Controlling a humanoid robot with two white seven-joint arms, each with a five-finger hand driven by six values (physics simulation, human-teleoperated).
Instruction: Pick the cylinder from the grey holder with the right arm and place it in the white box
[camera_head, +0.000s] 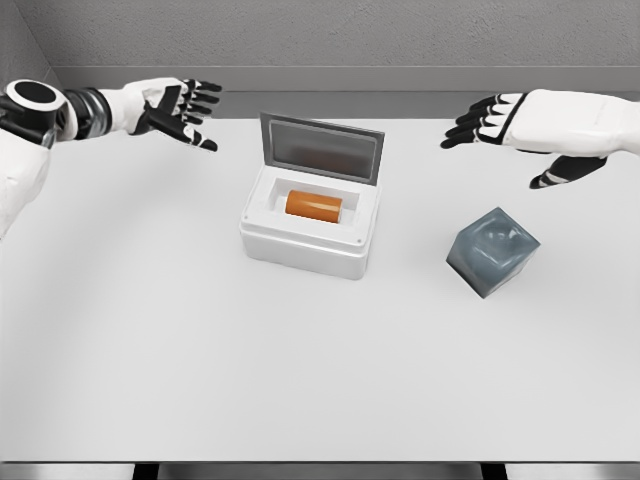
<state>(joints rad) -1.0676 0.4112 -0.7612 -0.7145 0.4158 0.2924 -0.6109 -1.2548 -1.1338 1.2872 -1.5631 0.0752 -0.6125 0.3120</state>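
Holder (492, 252) sits near right, box (310, 225) centre, lid up, cylinder (315, 205) lying inside. Left hand (178, 108) and right hand (497, 122) hover far back, fingers spread, holding nothing.

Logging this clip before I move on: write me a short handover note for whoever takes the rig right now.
Left hand: open, raised at the far left, holding nothing.
Right hand: open, raised at the far right above the table, holding nothing.
Orange cylinder: lying on its side inside the white box, whose lid stands open.
Grey holder: empty, to the right of the box.
Done: cylinder is placed in the box and released.
Left: nothing visible for the task itself.
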